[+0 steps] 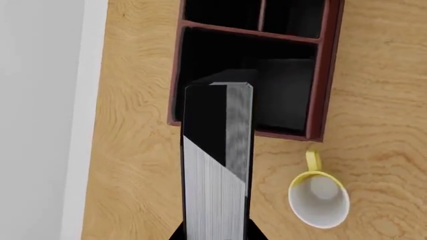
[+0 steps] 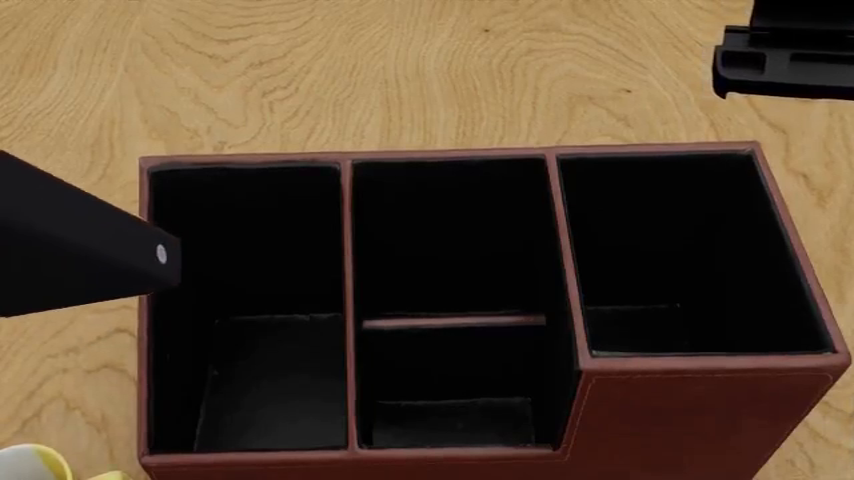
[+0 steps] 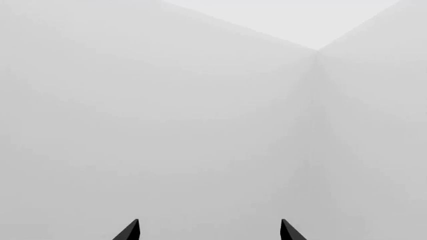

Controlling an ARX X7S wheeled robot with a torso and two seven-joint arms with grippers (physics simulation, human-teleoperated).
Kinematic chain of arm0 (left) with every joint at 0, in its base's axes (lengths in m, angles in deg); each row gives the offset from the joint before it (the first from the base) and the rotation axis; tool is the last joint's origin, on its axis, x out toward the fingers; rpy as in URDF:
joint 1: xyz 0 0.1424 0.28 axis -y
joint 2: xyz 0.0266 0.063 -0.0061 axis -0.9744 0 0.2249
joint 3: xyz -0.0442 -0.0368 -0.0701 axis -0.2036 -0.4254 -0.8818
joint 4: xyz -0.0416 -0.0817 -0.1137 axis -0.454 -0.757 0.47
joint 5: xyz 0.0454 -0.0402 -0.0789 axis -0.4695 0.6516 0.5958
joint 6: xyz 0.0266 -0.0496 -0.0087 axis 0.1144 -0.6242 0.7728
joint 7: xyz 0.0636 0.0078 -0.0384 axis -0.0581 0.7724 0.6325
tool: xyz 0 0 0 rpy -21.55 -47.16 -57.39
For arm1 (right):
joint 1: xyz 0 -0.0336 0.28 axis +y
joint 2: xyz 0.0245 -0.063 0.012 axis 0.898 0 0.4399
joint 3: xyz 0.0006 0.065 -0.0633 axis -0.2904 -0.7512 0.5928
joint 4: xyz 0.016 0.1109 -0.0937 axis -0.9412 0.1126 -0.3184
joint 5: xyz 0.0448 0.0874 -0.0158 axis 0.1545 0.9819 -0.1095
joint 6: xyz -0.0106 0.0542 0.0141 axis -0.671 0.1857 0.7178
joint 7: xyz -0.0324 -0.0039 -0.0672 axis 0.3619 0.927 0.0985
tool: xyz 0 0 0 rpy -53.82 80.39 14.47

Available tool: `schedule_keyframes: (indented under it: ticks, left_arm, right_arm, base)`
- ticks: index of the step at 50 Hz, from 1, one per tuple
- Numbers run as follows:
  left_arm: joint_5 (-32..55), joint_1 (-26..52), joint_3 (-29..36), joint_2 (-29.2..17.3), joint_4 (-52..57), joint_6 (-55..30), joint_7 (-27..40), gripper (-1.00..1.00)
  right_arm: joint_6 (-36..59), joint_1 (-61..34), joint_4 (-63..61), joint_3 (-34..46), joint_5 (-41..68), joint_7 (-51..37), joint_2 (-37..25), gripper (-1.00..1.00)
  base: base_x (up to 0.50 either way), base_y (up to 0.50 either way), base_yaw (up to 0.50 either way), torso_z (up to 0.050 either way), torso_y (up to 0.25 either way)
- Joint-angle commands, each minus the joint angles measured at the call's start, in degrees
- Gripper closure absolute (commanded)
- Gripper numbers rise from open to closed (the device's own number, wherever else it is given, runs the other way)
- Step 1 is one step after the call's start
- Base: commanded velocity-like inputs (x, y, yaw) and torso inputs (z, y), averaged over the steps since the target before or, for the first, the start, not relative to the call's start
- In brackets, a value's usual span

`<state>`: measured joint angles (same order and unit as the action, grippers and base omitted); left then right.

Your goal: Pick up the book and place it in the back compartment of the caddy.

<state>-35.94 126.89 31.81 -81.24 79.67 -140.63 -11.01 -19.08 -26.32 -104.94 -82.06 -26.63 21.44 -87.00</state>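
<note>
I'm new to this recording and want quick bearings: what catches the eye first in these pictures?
The dark red-brown leather-look caddy with black-lined cells fills the head view on the pale wooden table. The thick black hardcover book, held in the left pincer, juts toward the caddy's near cell in the left wrist view. A white-and-yellow mug lies on the table beside it.

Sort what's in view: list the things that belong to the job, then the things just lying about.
Part of the job:
- book, held in the left hand
- caddy
- back compartment of the caddy

Just lying about:
- mug, on the table beside the caddy
- right hand, open and pointing at blank walls
</note>
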Motion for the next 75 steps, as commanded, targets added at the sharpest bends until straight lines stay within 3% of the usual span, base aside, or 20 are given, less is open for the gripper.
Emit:
schedule_keyframes:
  ticks: [1,21,55,75]
  left_arm:
    - [0.67,2.34,-1.52,4.91,-1.81,-2.75,1.79,1.00]
    - [3.47,1.60,-1.05,13.36,-6.71,-0.62,3.47,1.00]
    - [6.56,-0.39,-0.73,28.70,-24.72,5.72,6.26,1.00]
    - [7.63,-1.71,-0.11,35.33,-35.45,10.52,7.20,1.00]
  right_arm:
    - [0.18,0.05,-0.24,-0.32,0.47,-0.27,-0.16,-1.00]
    - [-0.50,0.62,0.03,-0.33,0.49,-0.28,-0.39,-1.00]
    - [-2.83,3.69,0.59,-1.69,0.35,0.31,-1.14,-1.00]
    - [-4.33,3.74,1.86,-0.50,-0.73,0.63,-0.87,-1.00]
  base:
    - [0.00,0.00,0.00,0.000,0.000]
    - [0.00,0.00,0.00,0.001,0.001]
    - [0.00,0.00,0.00,0.000,0.001]
    - [0.00,0.00,0.00,0.000,0.001]
